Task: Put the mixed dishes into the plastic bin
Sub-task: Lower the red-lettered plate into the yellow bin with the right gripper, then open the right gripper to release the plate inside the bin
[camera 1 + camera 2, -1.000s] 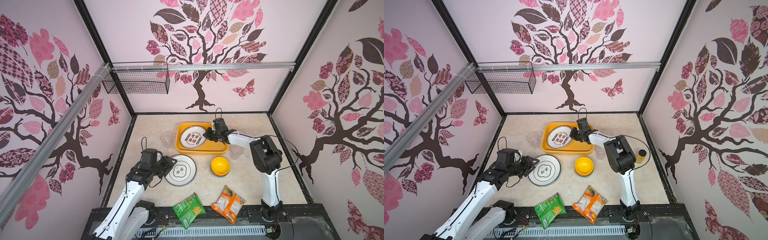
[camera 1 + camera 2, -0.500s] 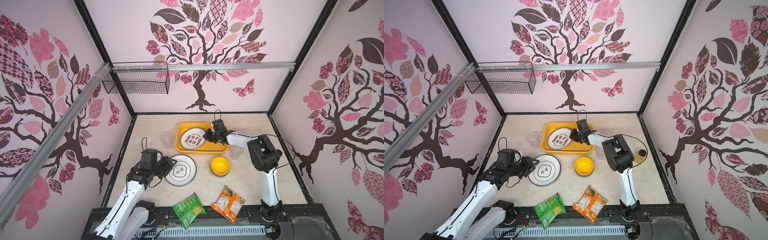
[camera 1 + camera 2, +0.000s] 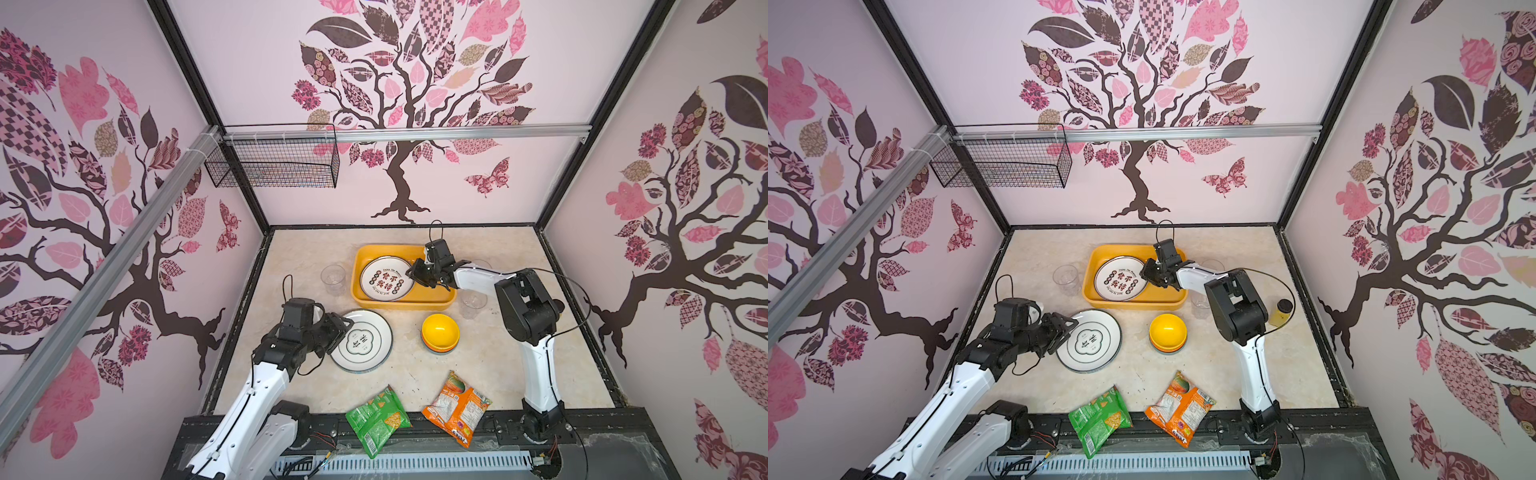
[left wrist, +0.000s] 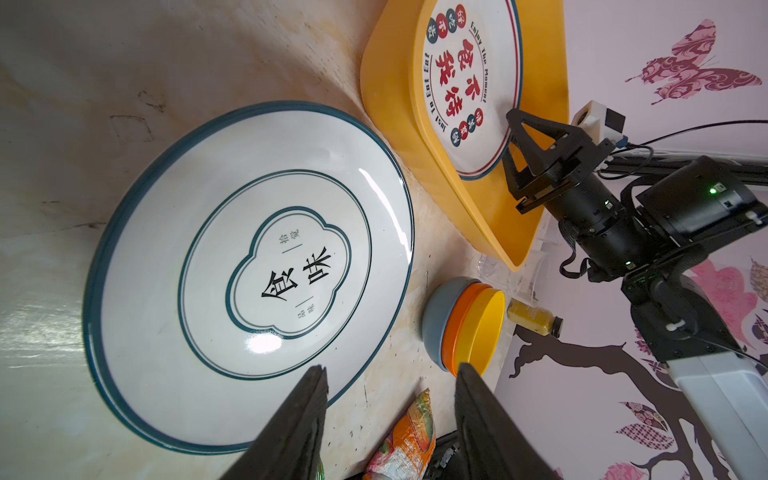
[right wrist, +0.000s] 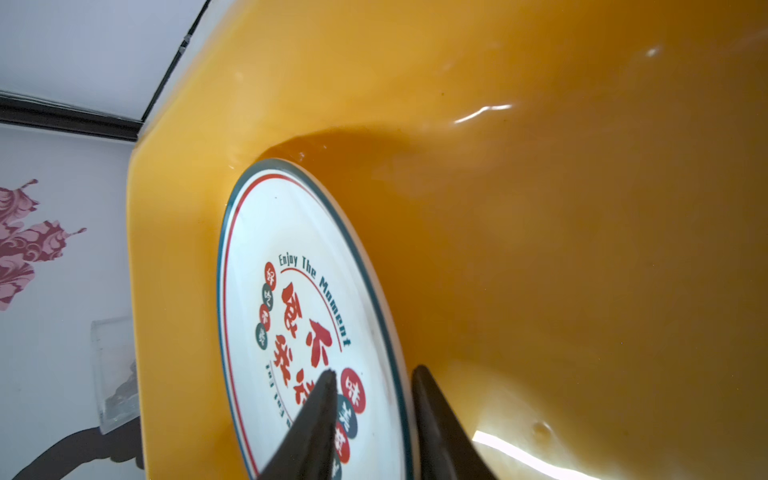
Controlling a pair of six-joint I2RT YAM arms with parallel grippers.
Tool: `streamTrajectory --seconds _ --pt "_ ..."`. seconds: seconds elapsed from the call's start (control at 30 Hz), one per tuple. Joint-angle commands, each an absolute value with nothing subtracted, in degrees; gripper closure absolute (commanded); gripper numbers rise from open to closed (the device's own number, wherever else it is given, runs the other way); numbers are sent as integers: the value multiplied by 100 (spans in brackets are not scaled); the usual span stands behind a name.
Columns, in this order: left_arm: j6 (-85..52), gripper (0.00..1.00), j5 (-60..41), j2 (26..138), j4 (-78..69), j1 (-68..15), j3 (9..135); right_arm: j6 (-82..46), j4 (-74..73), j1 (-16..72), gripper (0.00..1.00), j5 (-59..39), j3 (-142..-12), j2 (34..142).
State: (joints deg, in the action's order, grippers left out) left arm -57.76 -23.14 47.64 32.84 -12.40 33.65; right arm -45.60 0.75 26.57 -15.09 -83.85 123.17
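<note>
Straddling the rim of the plate (image 5: 291, 291) in the bin (image 5: 540, 208), right gripper (image 5: 374, 372) jaws parted, nothing held | left gripper (image 4: 392, 368) half-open, empty, at second plate (image 4: 208, 270) | should lift straight, avoid snagging rim

Green snack bag (image 3: 377, 419) beside orange snack bag (image 3: 456, 409); black wire basket (image 3: 274, 166) hangs back-left.

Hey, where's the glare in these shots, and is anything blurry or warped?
Left wrist view: a bright glare spot on the large plate near its centre emblem. Right wrist view: white highlight streaks on the glossy wall of the plastic bin; the right tool, close to the lens, looks soft-edged. Both top views: even light, soft shadows, walls splayed by the wide angle.
</note>
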Motion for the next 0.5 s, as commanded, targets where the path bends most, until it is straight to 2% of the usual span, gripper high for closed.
streamTrajectory --seconds 0.0,0.47 --pt "-5661 47 -2215 4693 3405 -1216 3267 -4329 443 2590 62 -1290 -8516 12237" --pt "-5375 47 -1818 4737 4064 -1212 3503 -3630 1260 2603 57 -1068 -8225 10966"
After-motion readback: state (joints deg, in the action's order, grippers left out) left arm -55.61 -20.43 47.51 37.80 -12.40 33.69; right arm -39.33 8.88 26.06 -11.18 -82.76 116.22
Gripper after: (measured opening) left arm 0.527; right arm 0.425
